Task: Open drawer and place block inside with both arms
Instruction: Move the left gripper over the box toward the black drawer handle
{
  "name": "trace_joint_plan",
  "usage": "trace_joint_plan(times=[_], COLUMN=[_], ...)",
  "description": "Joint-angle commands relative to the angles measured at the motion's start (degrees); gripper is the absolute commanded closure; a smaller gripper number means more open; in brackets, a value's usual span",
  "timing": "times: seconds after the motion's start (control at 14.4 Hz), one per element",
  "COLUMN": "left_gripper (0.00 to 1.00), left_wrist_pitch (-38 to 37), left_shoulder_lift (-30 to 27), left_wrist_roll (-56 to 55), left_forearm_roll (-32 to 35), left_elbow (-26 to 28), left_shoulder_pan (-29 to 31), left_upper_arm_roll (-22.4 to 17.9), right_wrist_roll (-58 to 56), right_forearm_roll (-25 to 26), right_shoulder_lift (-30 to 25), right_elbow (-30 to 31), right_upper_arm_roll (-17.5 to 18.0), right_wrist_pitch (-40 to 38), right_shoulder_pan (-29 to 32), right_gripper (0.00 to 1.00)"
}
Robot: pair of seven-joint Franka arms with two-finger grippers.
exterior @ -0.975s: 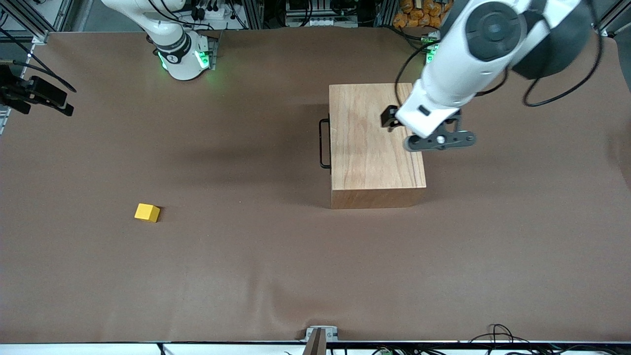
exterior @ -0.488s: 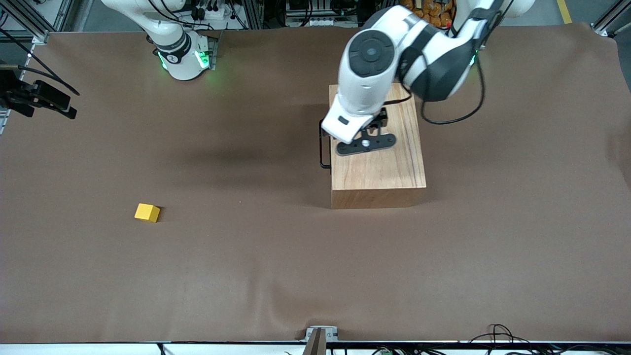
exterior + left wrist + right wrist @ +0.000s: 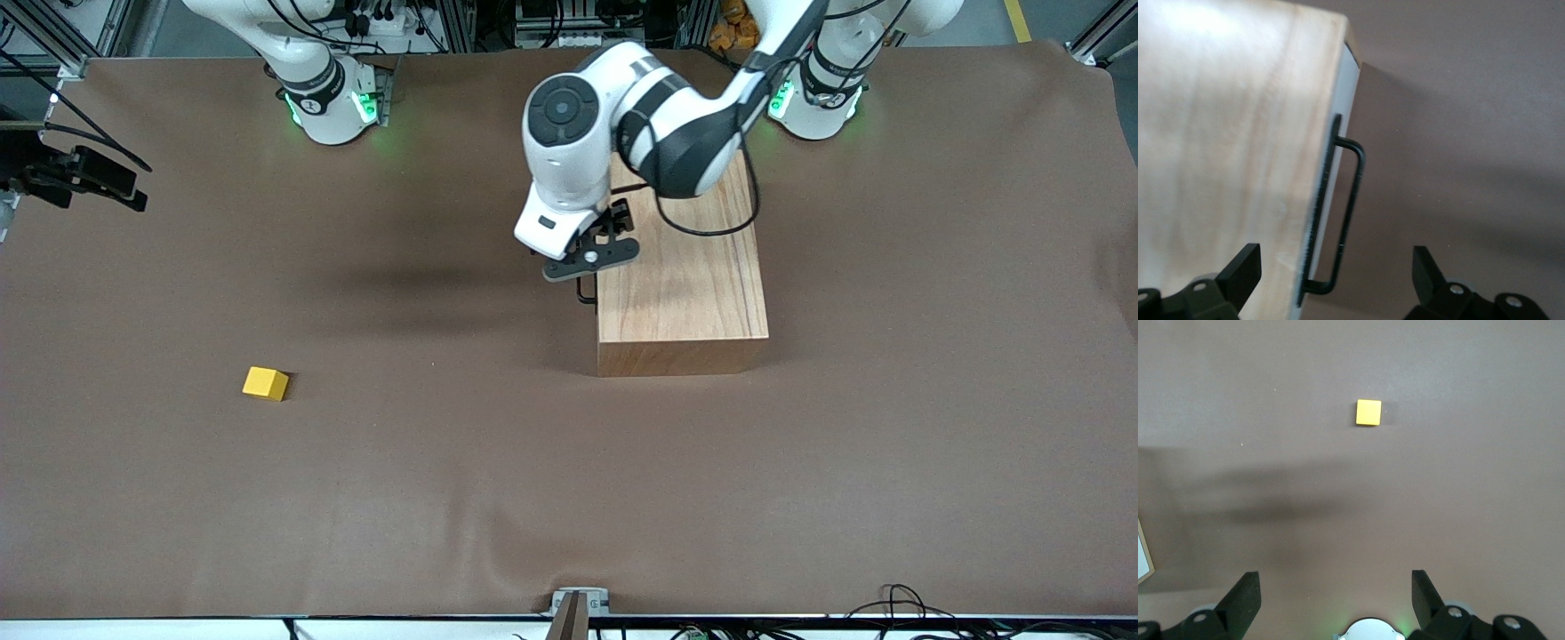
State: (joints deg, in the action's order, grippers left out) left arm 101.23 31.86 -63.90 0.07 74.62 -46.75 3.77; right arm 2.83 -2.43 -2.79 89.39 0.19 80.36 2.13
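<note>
The light-wood box (image 3: 680,276) stands near the left arm's base, and its drawer (image 3: 1346,100) is shut. The drawer's black wire handle (image 3: 1350,200) faces the right arm's end of the table. My left gripper (image 3: 589,265) hangs open over that handle (image 3: 584,292). In the left wrist view the left gripper (image 3: 1336,250) has one finger above the box top and the other above the table, with the handle's end between them, untouched. The yellow block (image 3: 266,383) lies alone on the table toward the right arm's end. My right gripper (image 3: 1335,577) waits open, high over the table, looking down on the block (image 3: 1368,412).
The brown mat (image 3: 498,480) covers the whole table. The right arm's green-lit base (image 3: 331,102) and the left arm's base (image 3: 813,98) stand along the edge farthest from the front camera. The black device with cables (image 3: 84,176) at the right arm's end is my right gripper, in the air.
The left arm has swung across the box top from the left arm's end to the handle side, and its gripper is now over the handle. Block and box have not moved; the right gripper has moved only slightly.
</note>
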Motion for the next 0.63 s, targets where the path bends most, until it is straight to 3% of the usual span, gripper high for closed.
trace_joint_plan(times=[0.0,0.28,0.56], left_gripper=[0.00,0.00,0.00], left_wrist_pitch=[1.07,1.08,1.87], left_shoulder_lift=[3.29,4.70,6.63], left_wrist_roll=[-2.90,-3.69,-3.52], left_forearm_roll=[1.60,2.74,2.92], left_elbow=[-2.47,-2.38,-2.55], left_shoulder_pan=[-4.39,-10.46,-11.17], left_upper_arm_roll=[-2.44,-7.09,-7.63], right_wrist_roll=[0.77,0.77,0.68], right_forearm_roll=[0.67,0.76,0.93], right_shoulder_lift=[-1.16,-1.16,-1.25], right_elbow=[0.96,0.96,2.80], right_upper_arm_roll=[0.17,0.08,-0.27], right_wrist_pitch=[-0.90,-1.44,-1.09], right_shoulder_pan=[-0.28,-0.19,0.42], right_gripper=[0.00,0.00,0.00])
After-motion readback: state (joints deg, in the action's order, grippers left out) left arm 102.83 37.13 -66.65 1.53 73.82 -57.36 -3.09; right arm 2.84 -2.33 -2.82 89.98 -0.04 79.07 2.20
